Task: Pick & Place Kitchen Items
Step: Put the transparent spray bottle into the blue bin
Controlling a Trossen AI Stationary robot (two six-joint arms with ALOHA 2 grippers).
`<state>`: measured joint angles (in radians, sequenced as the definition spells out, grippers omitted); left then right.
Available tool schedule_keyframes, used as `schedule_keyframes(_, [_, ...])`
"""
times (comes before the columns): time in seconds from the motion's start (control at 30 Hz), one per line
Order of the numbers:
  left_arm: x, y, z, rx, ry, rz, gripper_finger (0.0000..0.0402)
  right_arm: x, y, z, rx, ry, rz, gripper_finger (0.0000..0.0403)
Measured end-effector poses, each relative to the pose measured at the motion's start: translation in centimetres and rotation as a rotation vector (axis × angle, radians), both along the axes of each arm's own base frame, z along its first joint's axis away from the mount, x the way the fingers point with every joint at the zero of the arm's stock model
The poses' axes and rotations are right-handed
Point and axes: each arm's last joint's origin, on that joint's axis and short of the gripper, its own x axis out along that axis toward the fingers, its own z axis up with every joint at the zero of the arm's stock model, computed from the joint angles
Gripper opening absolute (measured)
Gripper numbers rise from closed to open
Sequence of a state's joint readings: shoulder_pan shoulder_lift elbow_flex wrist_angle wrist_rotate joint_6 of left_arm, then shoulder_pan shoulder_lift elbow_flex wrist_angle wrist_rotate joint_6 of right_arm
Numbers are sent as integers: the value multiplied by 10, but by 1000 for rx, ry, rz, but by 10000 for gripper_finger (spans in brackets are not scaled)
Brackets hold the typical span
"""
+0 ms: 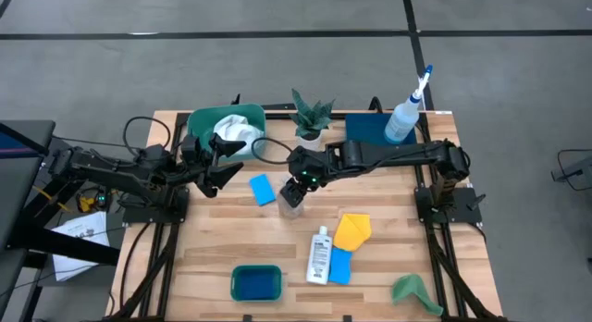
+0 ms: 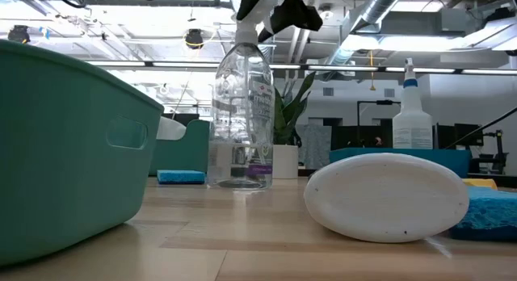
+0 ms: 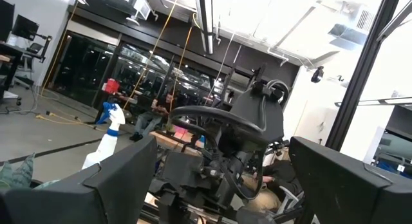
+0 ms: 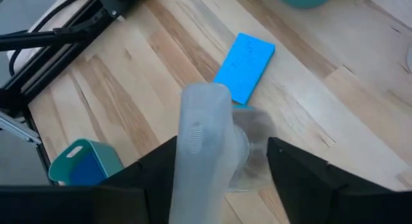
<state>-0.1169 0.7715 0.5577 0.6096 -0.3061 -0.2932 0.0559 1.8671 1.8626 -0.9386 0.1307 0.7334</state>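
Note:
A clear spray bottle stands upright on its base at the table's middle; it also shows in the low view. My right gripper is above it, pointing down and open. Its fingers stand on either side of the bottle's spray head; I cannot tell whether one touches it. My left gripper is open and empty, raised beside the large green tub that holds a white cloth. A small white bottle lies on its side near the front.
A blue sponge lies left of the clear bottle. A yellow cloth, another blue sponge, a green cloth and a small green tub are near the front. A potted plant and a white spray bottle on the dark blue tray stand at the back.

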Motion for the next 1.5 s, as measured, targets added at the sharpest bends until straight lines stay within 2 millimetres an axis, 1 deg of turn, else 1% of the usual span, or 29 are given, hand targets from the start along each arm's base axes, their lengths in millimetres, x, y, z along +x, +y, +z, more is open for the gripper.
schedule_keyframes(0.07, [0, 0, 0, 0, -1, 0, 347, 0, 0, 0, -3, 0, 4, 188])
schedule_keyframes(0.23, [0, 0, 0, 0, 0, 0, 347, -1, -1, 1, -40, 1, 20, 83])
schedule_keyframes(0.37, [0, 0, 0, 0, 0, 0, 347, -1, 1, 3, -42, -3, 45, 81])
schedule_keyframes(0.43, [0, 0, 0, 0, 0, 0, 347, -4, 1, 9, -52, 18, 39, 81])
schedule_keyframes(0.57, [0, 0, 0, 0, 2, 0, 347, -15, -2, 32, -124, 47, -9, 81])
schedule_keyframes(0.7, [0, 0, 0, 0, 2, 0, 347, -35, -5, 63, -207, 88, -76, 81])
schedule_keyframes(0.8, [0, 0, 0, 1, 2, 0, 347, -49, -6, 83, -220, 90, -101, 80])
schedule_keyframes(0.93, [0, 0, 0, 1, 2, 0, 347, -70, -8, 99, -242, 153, -132, 80])
schedule_keyframes(1.0, [0, 0, 0, 1, 2, 0, 347, -75, -11, 106, -240, 126, -139, 79])
schedule_keyframes(1.17, [0, 0, 0, -2, 1, -1, 347, -101, -20, 128, -205, 43, -193, 75])
schedule_keyframes(1.3, [0, 0, 0, -1, 4, -1, 347, -116, -34, 135, -196, 21, -264, 74])
schedule_keyframes(1.4, [0, 0, 0, -1, 1, -1, 347, -129, -45, 132, -200, 45, -318, 72])
schedule_keyframes(1.5, [0, 0, 0, 0, 2, -1, 347, -143, -61, 123, -207, 97, -379, 72])
